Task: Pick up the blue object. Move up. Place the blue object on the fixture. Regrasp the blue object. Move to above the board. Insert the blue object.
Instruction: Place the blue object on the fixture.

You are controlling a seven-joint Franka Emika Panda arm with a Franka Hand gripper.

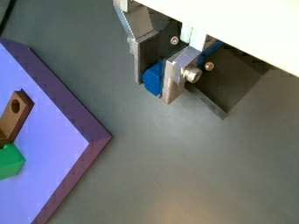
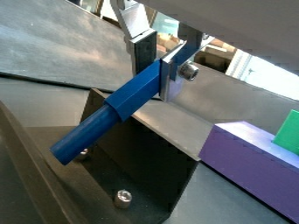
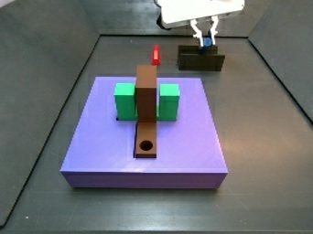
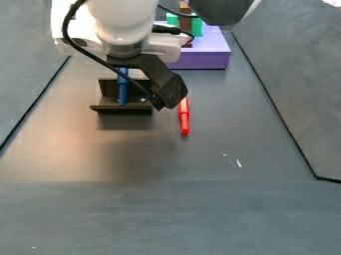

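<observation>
My gripper (image 3: 206,35) is at the back right of the floor, over the fixture (image 3: 200,60), and is shut on the blue object (image 3: 207,43). In both wrist views the silver fingers clamp the peg's upper end (image 1: 151,79) (image 2: 138,90). The peg slants down from the gripper (image 2: 159,68) to the dark fixture (image 2: 142,179). In a side view the peg (image 4: 124,86) hangs from the gripper (image 4: 130,68), and its lower end reaches the fixture's top (image 4: 123,108); I cannot tell if they touch. The lavender board (image 3: 184,146) lies in front, apart from the gripper.
The board carries two green blocks (image 3: 124,101) (image 3: 169,100) and a long brown bar (image 3: 146,108) with a round hole. A red peg (image 3: 156,55) lies on the floor behind the board, also seen beside the fixture (image 4: 184,116). Dark walls ring the floor.
</observation>
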